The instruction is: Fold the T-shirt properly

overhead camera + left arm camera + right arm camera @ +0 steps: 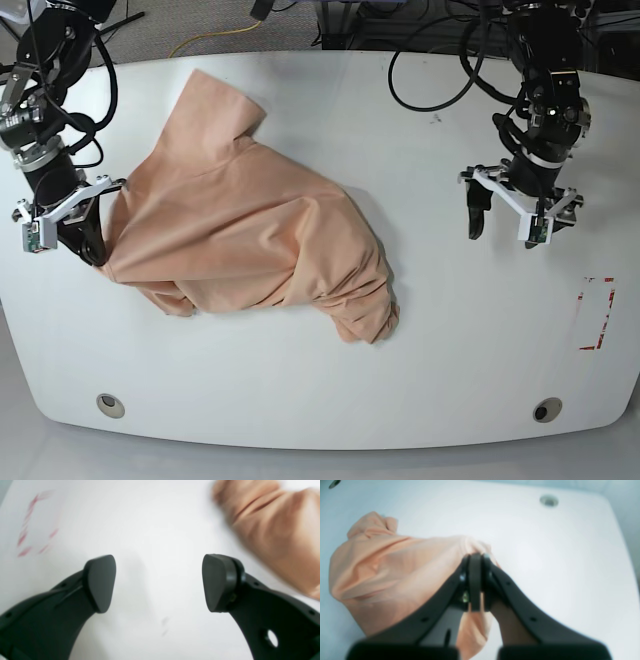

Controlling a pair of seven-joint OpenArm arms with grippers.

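The peach T-shirt [250, 235] lies crumpled across the left and middle of the white table [450, 340]. My right gripper [98, 255] is at the base view's left, shut on the shirt's left edge; in the right wrist view the closed fingers [475, 562] pinch peach cloth [395, 567]. My left gripper [505, 225] is at the base view's right, open and empty, hovering over bare table away from the shirt. In the left wrist view its gripper [158, 582] stands wide apart, with a blurred part of the shirt [275, 527] at the upper right.
Red tape marks [597, 313] are on the table at the right, also in the left wrist view [30, 532]. Two round holes [110, 404] [544, 410] sit near the front edge. Cables [440, 60] hang behind the table's far edge.
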